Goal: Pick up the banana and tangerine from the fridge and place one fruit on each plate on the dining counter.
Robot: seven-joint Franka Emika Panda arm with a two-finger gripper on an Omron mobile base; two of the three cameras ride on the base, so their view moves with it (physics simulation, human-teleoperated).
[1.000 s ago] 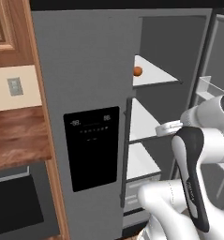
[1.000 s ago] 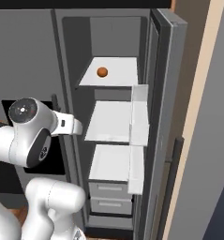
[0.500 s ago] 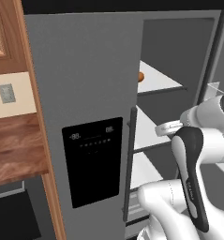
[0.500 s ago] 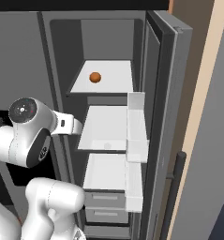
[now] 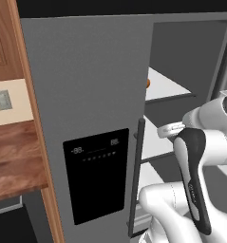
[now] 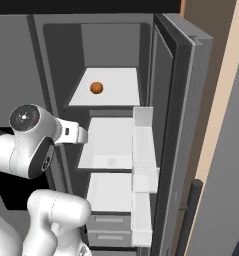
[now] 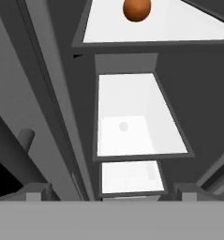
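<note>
The tall grey fridge (image 5: 86,95) stands with its left door shut and its right door (image 6: 166,115) swung open. On the top white shelf (image 6: 121,92) lies the tangerine (image 6: 96,88), a small orange ball; its edge peeks past the shut door (image 5: 147,84), and it sits at the top of the hand view (image 7: 136,9). My gripper (image 7: 114,191) is open with nothing between its fingertips (image 7: 38,191). It hovers in front of the fridge opening, level with the middle shelf and below the tangerine. The banana, the plates and the dining counter are out of view.
The black dispenser panel (image 5: 98,175) and long vertical handle (image 5: 136,175) are on the shut door. White door bins (image 6: 143,150) jut from the open door beside the shelves. Drawers (image 6: 108,225) sit at the fridge's bottom. A brown worktop (image 5: 13,161) lies to the left.
The whole picture has shifted: the base has driven closer to the fridge, which now looks larger. The arm keeps its pose and the gripper stays open.
</note>
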